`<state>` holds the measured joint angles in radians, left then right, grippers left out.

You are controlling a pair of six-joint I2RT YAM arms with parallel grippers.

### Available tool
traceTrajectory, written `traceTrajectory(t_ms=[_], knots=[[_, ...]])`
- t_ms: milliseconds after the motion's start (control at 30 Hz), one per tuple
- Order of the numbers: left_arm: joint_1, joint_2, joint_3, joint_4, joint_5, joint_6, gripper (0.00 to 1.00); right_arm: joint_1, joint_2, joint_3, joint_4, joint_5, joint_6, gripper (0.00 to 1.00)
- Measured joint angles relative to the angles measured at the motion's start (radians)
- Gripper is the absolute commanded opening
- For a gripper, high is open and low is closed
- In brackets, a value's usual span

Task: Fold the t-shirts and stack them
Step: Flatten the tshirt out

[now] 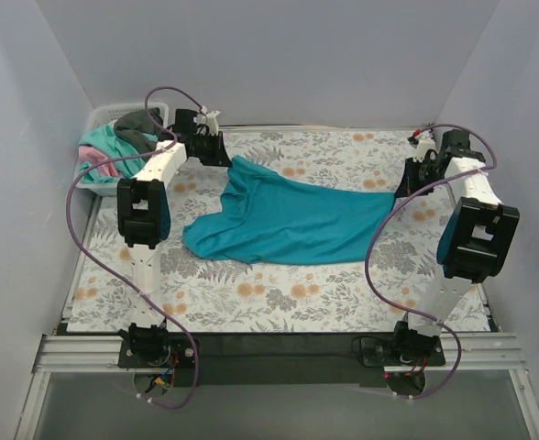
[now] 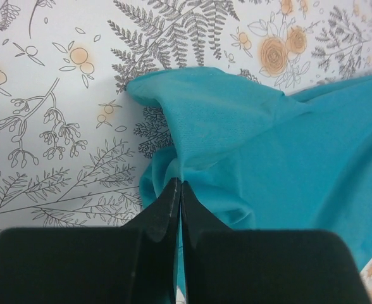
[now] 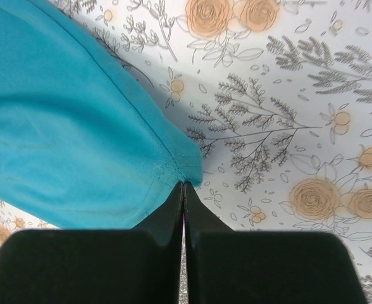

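A teal-blue t-shirt (image 1: 292, 220) lies stretched across the middle of the floral table cover. My left gripper (image 1: 222, 151) is shut on its far left corner; the left wrist view shows the cloth (image 2: 236, 126) pinched between the closed jaws of that gripper (image 2: 179, 185). My right gripper (image 1: 407, 183) is shut on the shirt's right hem corner, seen in the right wrist view (image 3: 78, 126) at the tips of that gripper (image 3: 184, 185). Mint-green, pink and dark grey shirts (image 1: 114, 147) are heaped in a white basket at the far left.
The white basket (image 1: 100, 115) stands at the far left corner against the wall. White walls enclose the table on three sides. The floral table cover (image 1: 279, 293) reaches the black rail at the near edge, where both arm bases sit.
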<state>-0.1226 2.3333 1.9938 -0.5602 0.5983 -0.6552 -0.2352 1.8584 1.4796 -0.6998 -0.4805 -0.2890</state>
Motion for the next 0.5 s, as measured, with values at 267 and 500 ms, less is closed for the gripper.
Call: traceTrajectory(t_ms=[267, 500], knots=[[0.053, -0.011, 0.172, -0.010, -0.016, -0.034, 0.00, 0.000, 0.000, 0.214, -0.063, 0.010, -0.030, 0.01], [0.168, -0.239, 0.178, 0.031, -0.031, -0.039, 0.00, -0.006, -0.068, 0.422, -0.085, 0.026, -0.082, 0.01]])
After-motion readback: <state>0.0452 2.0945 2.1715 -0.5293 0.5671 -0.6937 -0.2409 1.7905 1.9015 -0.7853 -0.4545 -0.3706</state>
